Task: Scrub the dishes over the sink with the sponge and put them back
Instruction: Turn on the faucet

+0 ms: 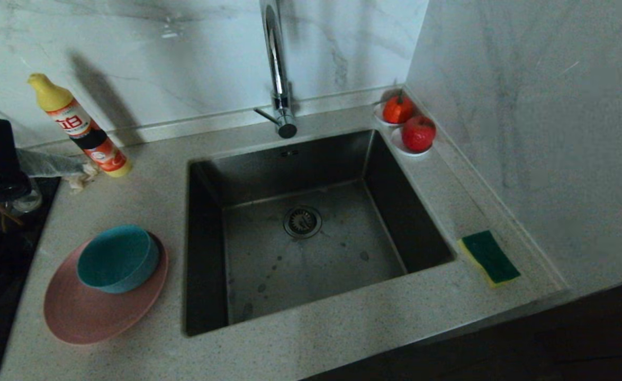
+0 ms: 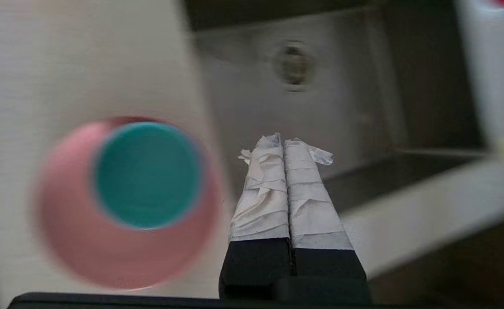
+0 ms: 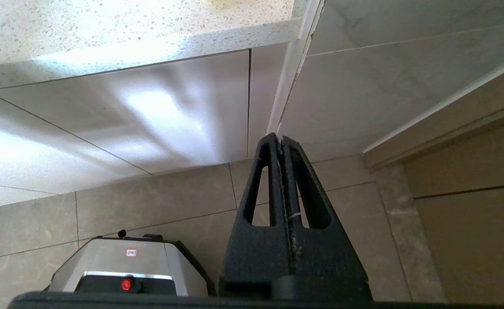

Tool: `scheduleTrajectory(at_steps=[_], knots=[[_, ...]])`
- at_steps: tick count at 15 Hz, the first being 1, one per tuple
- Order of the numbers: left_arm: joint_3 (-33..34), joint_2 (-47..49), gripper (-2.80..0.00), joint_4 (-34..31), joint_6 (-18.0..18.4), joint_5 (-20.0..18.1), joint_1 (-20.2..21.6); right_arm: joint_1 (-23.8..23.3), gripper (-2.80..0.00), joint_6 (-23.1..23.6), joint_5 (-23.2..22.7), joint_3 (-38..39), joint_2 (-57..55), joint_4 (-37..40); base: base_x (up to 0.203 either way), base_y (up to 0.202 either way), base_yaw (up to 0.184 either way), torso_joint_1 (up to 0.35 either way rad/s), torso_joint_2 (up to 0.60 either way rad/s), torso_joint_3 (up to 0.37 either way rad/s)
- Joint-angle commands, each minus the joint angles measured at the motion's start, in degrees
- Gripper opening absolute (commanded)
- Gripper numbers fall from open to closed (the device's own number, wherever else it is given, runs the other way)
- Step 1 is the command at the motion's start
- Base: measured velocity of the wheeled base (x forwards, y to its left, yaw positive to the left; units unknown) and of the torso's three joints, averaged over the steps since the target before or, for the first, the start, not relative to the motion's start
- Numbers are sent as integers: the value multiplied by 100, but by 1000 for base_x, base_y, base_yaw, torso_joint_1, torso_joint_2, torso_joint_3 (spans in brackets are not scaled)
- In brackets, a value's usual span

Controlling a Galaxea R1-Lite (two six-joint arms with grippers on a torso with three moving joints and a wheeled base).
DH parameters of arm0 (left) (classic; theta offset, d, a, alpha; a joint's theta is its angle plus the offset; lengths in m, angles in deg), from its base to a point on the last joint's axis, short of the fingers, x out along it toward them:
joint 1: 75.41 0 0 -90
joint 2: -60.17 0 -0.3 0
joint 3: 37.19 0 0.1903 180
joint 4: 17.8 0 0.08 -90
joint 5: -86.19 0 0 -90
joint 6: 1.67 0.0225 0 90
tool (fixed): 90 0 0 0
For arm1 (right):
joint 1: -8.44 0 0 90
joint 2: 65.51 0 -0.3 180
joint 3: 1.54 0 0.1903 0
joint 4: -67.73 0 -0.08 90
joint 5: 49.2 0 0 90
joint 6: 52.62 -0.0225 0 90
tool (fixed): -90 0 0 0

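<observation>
The teal-blue bowl [image 1: 117, 259] sits on the pink plate [image 1: 78, 312] on the counter left of the sink [image 1: 316, 264]. The sponge [image 1: 490, 257] lies green face up on the counter right of the sink. My left gripper [image 1: 80, 177] hangs at the far left, behind the dishes and beside the bottle, apart from both. In the left wrist view its white-wrapped fingers [image 2: 284, 141] are pressed together with nothing between them; the bowl [image 2: 149, 174], the plate [image 2: 106, 253] and the sink [image 2: 342, 107] lie below. My right gripper [image 3: 280, 139] is shut and parked in front of the counter edge.
A tall chrome faucet [image 1: 276, 63] rises behind the sink. A yellow-capped detergent bottle [image 1: 80, 127] leans at the back left. Two white saucers with red fruit [image 1: 418, 133] stand in the back right corner. A dark cooktop [image 1: 3, 264] borders the counter on the left.
</observation>
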Motion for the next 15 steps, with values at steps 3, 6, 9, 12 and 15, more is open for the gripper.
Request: scheduleTrajectory(at_steps=[3,6,9,12,15], knots=[[-680,697,-280,-42,-858,-562,-600,0,-280,4,0,-4,-4,9,0,0,0,0,0,0],[-1070,1467,-280,-2,-1059,-940,-738,0,-280,4,0,5,-4,9,0,0,0,0,0,0],[-1545,2351,-280,570,-1607,-992,-831,0,-280,4,0,-4,-4,9,0,0,0,0,0,0],[-1891,3154,-280,1769,-2139,-963,-918,0,-280,4,0,-4,-4,9,0,0,0,0,0,0],[-2404,3616,-280,2071,-2277,-893,-945,0,-280,4,0,-4,-4,9,0,0,0,0,0,0]])
